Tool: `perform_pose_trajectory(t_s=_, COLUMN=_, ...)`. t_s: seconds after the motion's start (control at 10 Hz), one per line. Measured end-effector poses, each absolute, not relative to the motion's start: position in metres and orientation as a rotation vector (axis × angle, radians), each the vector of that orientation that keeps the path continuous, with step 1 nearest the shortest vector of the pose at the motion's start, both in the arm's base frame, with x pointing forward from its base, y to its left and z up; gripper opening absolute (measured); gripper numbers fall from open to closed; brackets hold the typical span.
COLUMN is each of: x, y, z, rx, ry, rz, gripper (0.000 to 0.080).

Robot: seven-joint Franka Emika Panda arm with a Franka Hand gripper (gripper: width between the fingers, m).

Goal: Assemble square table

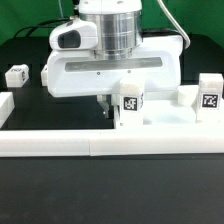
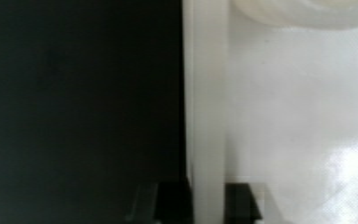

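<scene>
White plastic square table top (image 1: pixel 165 122): laid flat on the black table (image 1: pixel 40 105). Its raised rim (image 2: pixel 204 100) is pinched between the two dark fingertips (image 2: pixel 167 203) of the gripper (image 1: pixel 106 102), which is closed narrowly on that edge. The rim's long axis is set crosswise to the closing line of the jaws. The slab lies wholly to one side of the gripper, with bare table on the other. Tagged leg (image 1: pixel 130 103): just beside the gripper. Any drag is judged to be loaded on one side only.

The arm (image 1: pixel 108 25) is cut off at the exterior view's top. In the wrist view the slab (image 2: pixel 282 120) is blurred, a rounded white part (image 2: pixel 286 12) cropped.
</scene>
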State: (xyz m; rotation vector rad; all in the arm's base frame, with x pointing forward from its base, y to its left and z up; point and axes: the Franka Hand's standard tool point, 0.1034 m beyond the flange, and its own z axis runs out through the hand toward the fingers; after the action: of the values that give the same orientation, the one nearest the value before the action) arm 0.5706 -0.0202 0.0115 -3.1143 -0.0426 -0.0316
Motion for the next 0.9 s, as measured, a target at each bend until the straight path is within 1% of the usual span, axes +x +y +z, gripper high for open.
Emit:
perform_pose_trajectory(t_s=0.2, x=0.556, y=-0.033, z=0.012, rx=-3.114, ry=-0.175, rz=-0.015, gripper=0.0057)
perform_pose_trajectory(t_s=0.3, x=0.555, y=-0.037, z=0.011, rx=-3.126, ry=-0.286, rz=-0.038, gripper=0.0057)
perform_pose_trajectory(t_s=0.5, x=0.559, y=-0.045, z=0.011, rx=-3.153, ry=-0.445, rz=-0.149, gripper=0.0058)
perform_pose_trajectory(t_s=0.6, x=0.560, y=-0.046, z=0.012, rx=-3.144, ry=-0.529, rz=-0.150, gripper=0.0061)
perform_pose_trajectory(t_s=0.8, x=0.562, y=-0.048, z=0.014, rx=-3.100, ry=-0.826, rz=-0.142, gripper=0.0062)
perform_pose_trajectory(t_s=0.9, x=0.570, y=-0.047, z=0.017, rx=-3.035, ry=-1.125, rz=-0.134, gripper=0.0064)
